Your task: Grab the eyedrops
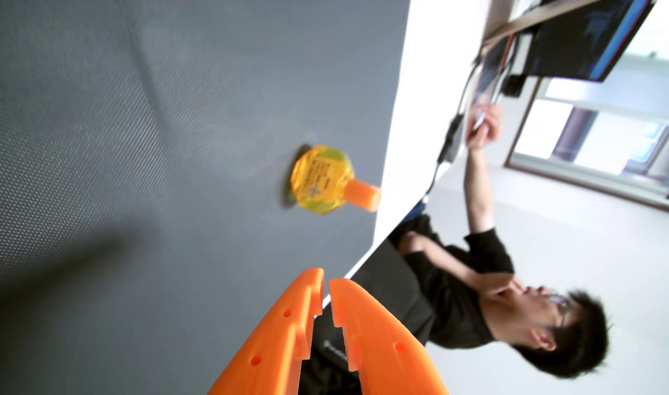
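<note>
The eyedrops (322, 179) are a small yellow translucent bottle with an orange cap, standing on the grey mat (154, 152) near its edge; the wrist view lies on its side, so the cap points right. My orange gripper (326, 282) enters from the bottom of the frame, its two fingertips nearly touching with only a thin slit between them and nothing held. The bottle is well apart from the fingertips, farther up the picture and almost in line with them.
A white table surface (420, 114) borders the grey mat on the right. Beyond the table's edge sits a person in a black shirt (466, 288) with one arm raised. A dark monitor (584, 38) and cables (451, 129) stand farther back.
</note>
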### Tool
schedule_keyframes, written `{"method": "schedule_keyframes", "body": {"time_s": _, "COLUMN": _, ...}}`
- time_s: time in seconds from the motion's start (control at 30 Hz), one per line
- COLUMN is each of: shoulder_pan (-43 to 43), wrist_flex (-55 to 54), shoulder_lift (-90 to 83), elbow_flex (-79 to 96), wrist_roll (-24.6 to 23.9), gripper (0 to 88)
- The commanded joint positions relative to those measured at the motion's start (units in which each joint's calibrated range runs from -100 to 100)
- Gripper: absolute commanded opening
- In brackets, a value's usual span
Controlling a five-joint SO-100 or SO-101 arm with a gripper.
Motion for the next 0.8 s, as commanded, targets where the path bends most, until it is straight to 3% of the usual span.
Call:
{"method": "schedule_keyframes", "body": {"time_s": 0.0, "shoulder_pan": -2.27, "wrist_flex": 2.75, "shoulder_lift": -0.34, "elbow_flex": -5.65, "wrist_roll": 0.16, "gripper": 1.1}}
{"method": "schedule_keyframes", "body": {"time_s": 0.27, "shoulder_pan": -2.52, "wrist_flex": 2.31, "shoulder_lift": 6.2, "elbow_flex": -8.89, "wrist_roll": 0.1, "gripper": 1.2}}
{"method": "schedule_keyframes", "body": {"time_s": 0.77, "shoulder_pan": -1.94, "wrist_flex": 2.4, "shoulder_lift": 54.78, "elbow_flex": -42.57, "wrist_roll": -2.72, "gripper": 1.4}}
